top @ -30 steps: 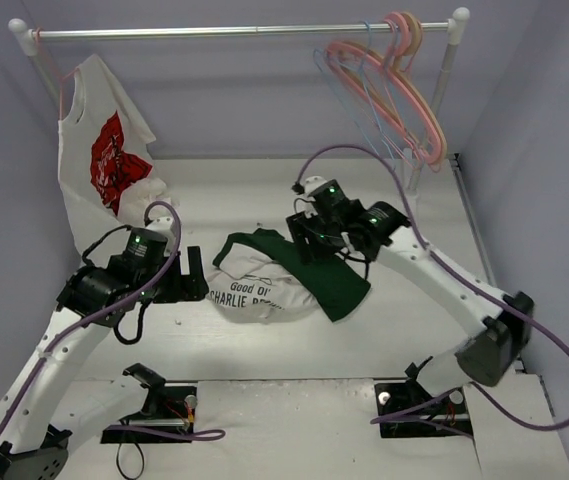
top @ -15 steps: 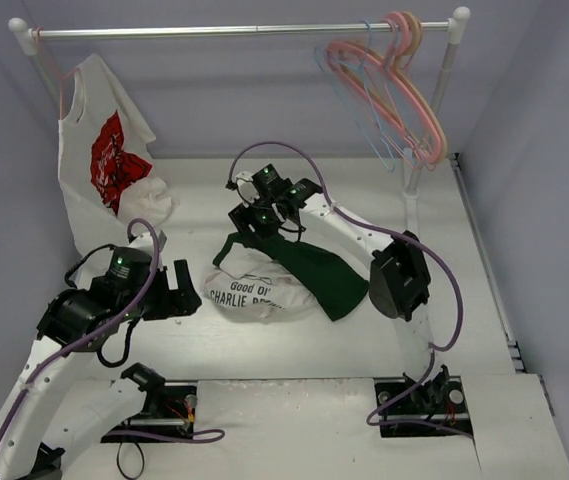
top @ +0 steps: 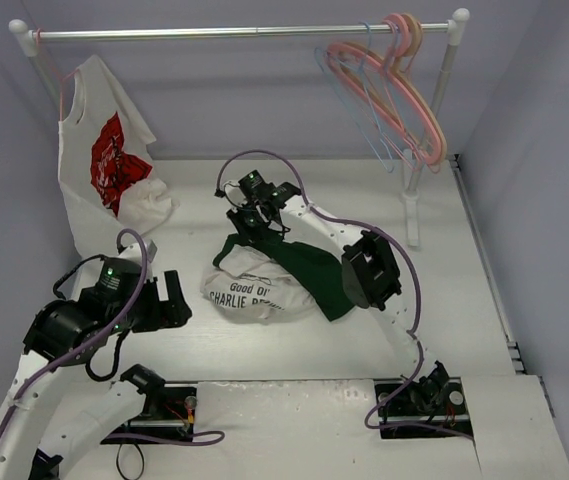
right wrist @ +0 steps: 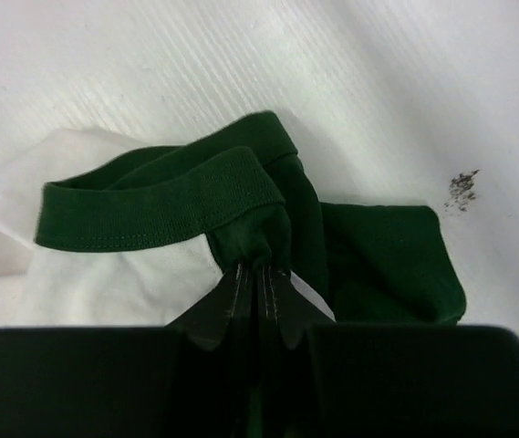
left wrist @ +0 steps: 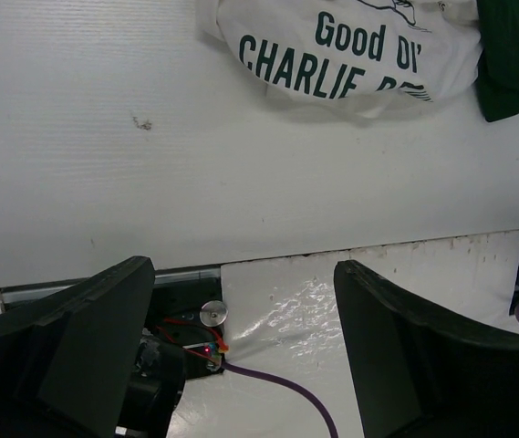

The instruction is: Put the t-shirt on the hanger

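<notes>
The right gripper (right wrist: 259, 281) is clamped on the green neck band of the t-shirt (top: 309, 270), and a fold of cloth is pinched between its two fingers. The t-shirt is laid in a heap on the white table (top: 264, 190), with its white front and green letters turned up. The left gripper (left wrist: 243, 274) is spread wide apart near the table's front edge, and nothing is held by it. The thin light-blue hanger (top: 349, 105) is hung on the rail (top: 234, 32), beside the pink hangers (top: 409, 120)

**Crumpled t-shirt (top: 264, 288), hanger (top: 376, 150) up on the rail (top: 214, 32)**

The t-shirt lies bunched mid-table (top: 264, 190) — white body with green lettering, dark green collar and sleeves. The hanger, thin and light blue, hangs at the rail's right end among pink hangers (top: 414, 120).
</notes>
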Motion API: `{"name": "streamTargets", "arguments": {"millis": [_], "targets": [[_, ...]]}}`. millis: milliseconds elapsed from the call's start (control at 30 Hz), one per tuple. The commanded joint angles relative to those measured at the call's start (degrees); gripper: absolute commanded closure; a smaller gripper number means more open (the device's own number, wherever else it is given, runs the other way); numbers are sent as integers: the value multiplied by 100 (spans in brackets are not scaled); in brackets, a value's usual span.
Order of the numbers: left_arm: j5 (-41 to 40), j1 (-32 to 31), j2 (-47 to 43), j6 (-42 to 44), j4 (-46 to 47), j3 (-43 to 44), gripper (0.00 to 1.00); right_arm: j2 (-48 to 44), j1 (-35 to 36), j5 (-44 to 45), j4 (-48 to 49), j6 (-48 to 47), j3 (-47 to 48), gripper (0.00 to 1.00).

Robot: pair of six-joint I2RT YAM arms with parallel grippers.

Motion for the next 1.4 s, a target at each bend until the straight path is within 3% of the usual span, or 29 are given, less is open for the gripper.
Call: {"name": "streamTargets", "arguments": {"millis": [0, 200, 367, 433, 633, 800, 900, 1000, 1167, 1367], "targets": [[-106, -16, -14, -60, -113, 312, 19, -337, 47, -62, 173, -121, 781, 100], [-369, -16, -50, -86, -95, 461, 19, -958, 600, 316, 995, -524, 2075, 100], [-519, -16, -23, -103, -25, 663, 19, -2436, 979, 693, 3033, -1000, 806, 100], [-571, -16, -15, -121, 19, 751, 19, -3157, 1006, 861, 3275, -1096, 381, 100], [-624, -16, 82, -86, 247, 971, 19, -4871, 988, 1871, 2890, -1334, -1727, 100], [-484, -16, 345, 98, 405, 954, 19, -6004, 848, 2846, 2328, -378, -3966, 100], [-239, -16, 495, 160, 704, 744, 19, -6217, 672, 3383, 1880, 422, -4908, 100], [269, -16, 635, 169, 1187, 349, 20, -6130, 426, 3253, 1387, 1264, -5350, 100], [1387, -51, 943, -208, 2487, -443, 33, -5893, 382, 2866, 1316, 1707, -6019, 100], [1573, -515, 1391, -464, 3736, -954, 36, -5603, 127, 2760, 1141, 1803, -5967, 92]]}}
